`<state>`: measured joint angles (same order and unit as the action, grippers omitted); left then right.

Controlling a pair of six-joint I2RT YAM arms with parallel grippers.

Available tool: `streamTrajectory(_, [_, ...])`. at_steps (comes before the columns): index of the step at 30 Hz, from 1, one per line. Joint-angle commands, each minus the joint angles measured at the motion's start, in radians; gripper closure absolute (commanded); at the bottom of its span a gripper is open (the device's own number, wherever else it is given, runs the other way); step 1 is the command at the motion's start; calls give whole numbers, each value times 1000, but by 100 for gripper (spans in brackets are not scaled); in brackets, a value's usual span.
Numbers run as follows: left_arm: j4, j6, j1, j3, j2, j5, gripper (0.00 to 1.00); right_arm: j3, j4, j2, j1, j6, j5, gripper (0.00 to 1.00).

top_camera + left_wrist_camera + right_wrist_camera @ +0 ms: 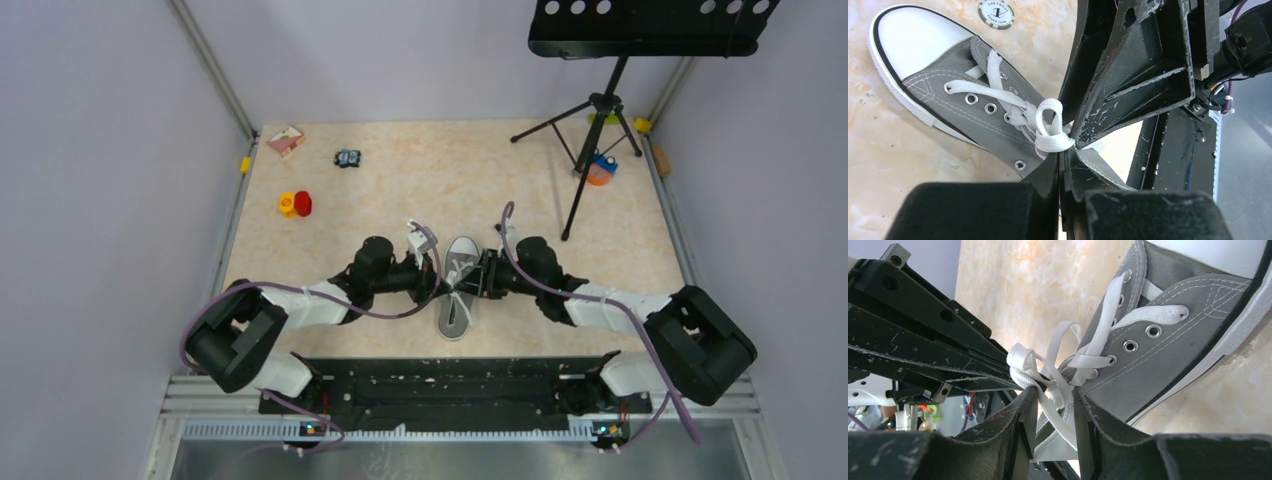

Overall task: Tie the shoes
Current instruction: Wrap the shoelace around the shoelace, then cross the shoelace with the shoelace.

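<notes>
Top external view: the mottled beige counter [400,200] carries a black music stand [650,30] at its far right corner. Both arms reach in from the near edge. The grey canvas sneaker [456,312] lies just inside the middle of that edge, toe toward the far edge, between the two pincers.

The left pincer [1064,160] is fully closed, pinching the white laces [1048,125] at the base of a small loop over the tongue. The right pincer [1054,392] stands partly apart with lace strands running through the gap; whether it presses on them cannot be told.

The step appears to be forming the bow. To do it well, the left pinch should probably hold the loop's base without twisting while the right closes on a single flat strand, not the bundle. It should then pull sideways and low, so the light shoe is not dragged.

The canvas is matte and stitched, with a smooth white rubber toe cap [913,40] and sole. The laces are flat, woven and limp. The metal eyelets [971,99] are small shiny rings. A round poker chip [996,13] lies beside the front of the shoe.
</notes>
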<state>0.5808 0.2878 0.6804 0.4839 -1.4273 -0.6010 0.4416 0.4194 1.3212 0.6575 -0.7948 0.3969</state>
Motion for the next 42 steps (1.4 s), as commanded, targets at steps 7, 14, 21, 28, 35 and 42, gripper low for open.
streamTrajectory(7, [57,3,4,12,25,-49,100,55,81,55,-15,6,-12,74])
streamTrajectory(14, [63,6,4,12,24,-52,100,51,93,52,-15,6,6,90])
streamTrajectory(21, [62,11,5,10,25,-62,100,46,48,25,-15,25,-22,100])
streamTrajectory(28, [32,4,4,16,24,-69,100,34,8,-33,-15,37,-55,100])
streamTrajectory(35, [58,46,5,30,-7,-38,100,11,-8,-85,-15,30,-53,100])
streamTrajectory(42, [102,74,6,38,-43,-45,100,-7,-27,-114,-10,30,-49,100])
